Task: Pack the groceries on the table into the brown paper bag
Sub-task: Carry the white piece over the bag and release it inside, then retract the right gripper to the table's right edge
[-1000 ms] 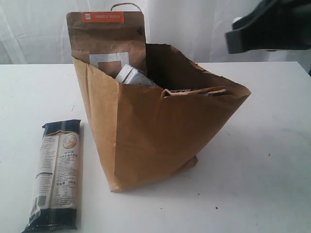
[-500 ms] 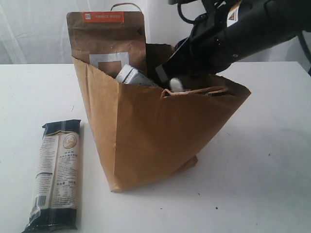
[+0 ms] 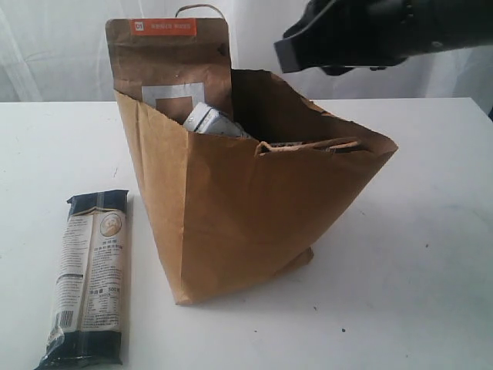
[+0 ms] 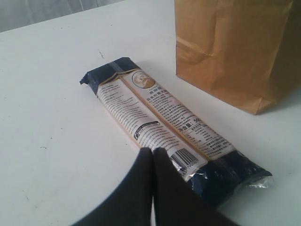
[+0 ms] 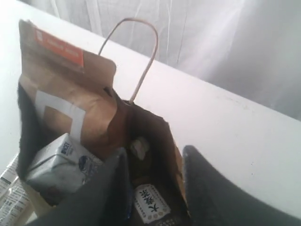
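While the wide white tabletop [image 3: 416, 254] fills the lower half of the exterior view, the tall kraft-brown paper bag [image 3: 246, 216] stands on it at the centre, its mouth open and its creased right side leaning outward. Above the bag's right rim, in the upper right of that frame, hangs the black right gripper [image 5: 155, 150]; the right wrist view shows its two dark fingers spread apart with nothing between them, looking down into the bag. A brown windowed pouch with an orange label [image 3: 169, 69] stands upright inside the bag at its upper left, rising above the rim. The long dark-blue noodle packet [image 3: 88, 277] lies flat on the tabletop at lower left, just beside the bag but apart from it. A small white-blue packet [image 3: 212, 121] leans inside the bag against the pouch. Beside the noodle packet hovers the left gripper [image 4: 153, 153], fingers pressed together, holding nothing
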You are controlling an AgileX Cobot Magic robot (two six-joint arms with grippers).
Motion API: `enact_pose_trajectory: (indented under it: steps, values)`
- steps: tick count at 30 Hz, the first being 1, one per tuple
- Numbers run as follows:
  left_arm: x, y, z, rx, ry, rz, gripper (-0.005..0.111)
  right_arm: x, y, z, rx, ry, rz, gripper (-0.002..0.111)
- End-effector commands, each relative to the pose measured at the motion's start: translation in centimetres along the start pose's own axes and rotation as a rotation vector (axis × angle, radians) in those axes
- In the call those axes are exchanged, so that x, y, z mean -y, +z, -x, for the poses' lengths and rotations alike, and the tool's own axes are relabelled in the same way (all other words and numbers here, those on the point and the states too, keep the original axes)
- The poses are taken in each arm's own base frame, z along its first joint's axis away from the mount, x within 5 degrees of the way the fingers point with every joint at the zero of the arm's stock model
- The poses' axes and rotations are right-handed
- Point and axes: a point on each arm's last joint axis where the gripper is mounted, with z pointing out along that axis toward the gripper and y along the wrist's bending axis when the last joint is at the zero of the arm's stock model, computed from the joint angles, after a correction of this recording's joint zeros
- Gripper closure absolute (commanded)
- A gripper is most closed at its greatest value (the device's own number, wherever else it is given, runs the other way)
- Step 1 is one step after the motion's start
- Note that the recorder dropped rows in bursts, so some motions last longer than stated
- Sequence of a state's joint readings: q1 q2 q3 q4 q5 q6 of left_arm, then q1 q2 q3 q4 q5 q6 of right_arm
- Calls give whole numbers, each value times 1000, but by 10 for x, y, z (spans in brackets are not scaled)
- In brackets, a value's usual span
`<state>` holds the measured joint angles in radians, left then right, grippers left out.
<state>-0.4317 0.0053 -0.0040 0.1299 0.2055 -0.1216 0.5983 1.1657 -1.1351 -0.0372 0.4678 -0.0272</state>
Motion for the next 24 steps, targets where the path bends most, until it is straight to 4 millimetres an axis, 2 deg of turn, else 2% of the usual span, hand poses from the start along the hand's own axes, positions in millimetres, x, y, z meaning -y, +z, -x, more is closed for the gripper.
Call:
enact_pose_trajectory:
  steps: [1, 7, 10, 13, 19, 24]
  values:
    - [0, 0, -1, 3, -8, 3, 107, -1, -36, -20, 130, 37, -4, 85]
    - [0, 0, -1, 3, -8, 3, 107, -3, -73, -59, 245, 41, -3, 108]
    - [0, 0, -1, 3, -8, 3, 107, -4, -88, -74, 234, 41, -4, 108]
    - [0, 0, -1, 3, -8, 3, 107, -4, -96, -90, 149, 42, -7, 108]
    - [0, 0, -1, 3, -8, 3, 107, -5, -93, -111, 69, 48, -3, 108]
    - [0, 0, -1, 3, -8, 3, 107, -7, -82, -131, 159, 46, 2, 108]
